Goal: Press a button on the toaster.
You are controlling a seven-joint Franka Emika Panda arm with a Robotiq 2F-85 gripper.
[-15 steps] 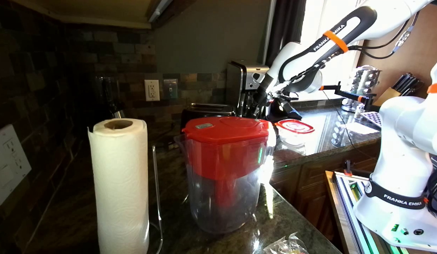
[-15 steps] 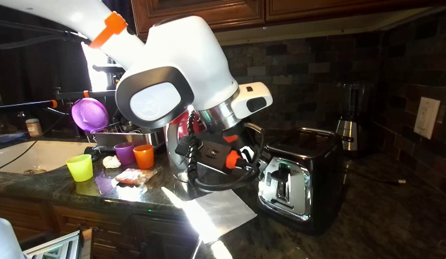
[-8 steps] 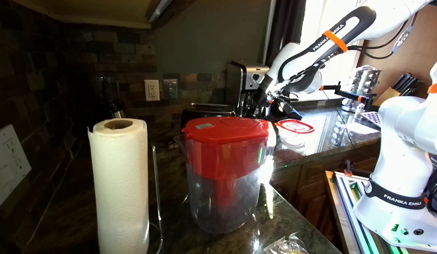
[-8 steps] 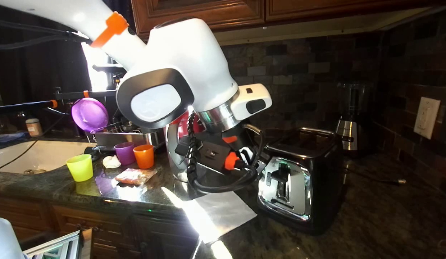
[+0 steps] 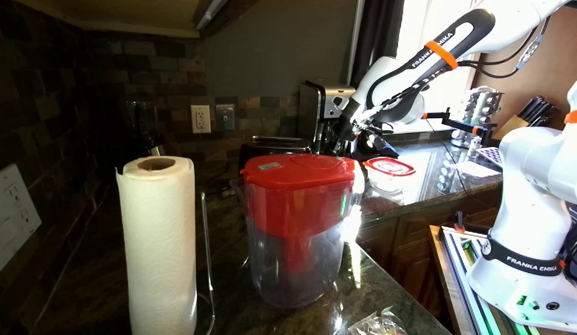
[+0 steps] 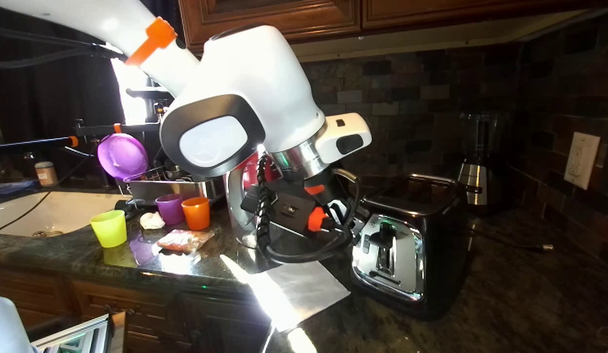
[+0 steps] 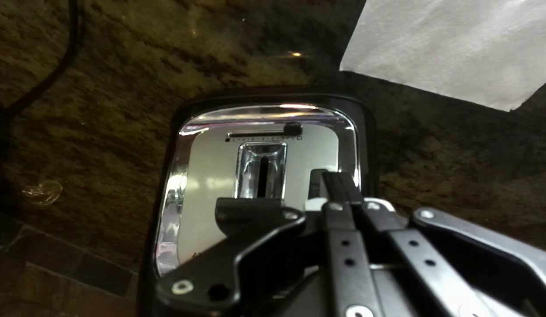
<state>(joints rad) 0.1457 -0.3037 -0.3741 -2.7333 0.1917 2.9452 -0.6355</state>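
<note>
A: Where does the toaster stand?
B: Upright on the bench, right of centre in an exterior view; in the wrist view, it occupies the centre left.
A: And the fingers?
B: Pressed together, overlapping the right edge of the dark button strip, right of the lever. Contact cannot be determined. A pale sheet lies upper right.

Since the earlier frames we get a tiny shift: in both exterior views the arm, orange strap included, edges toward the toaster; in an exterior view its rounded wrist housing also sits slightly lower.
</note>
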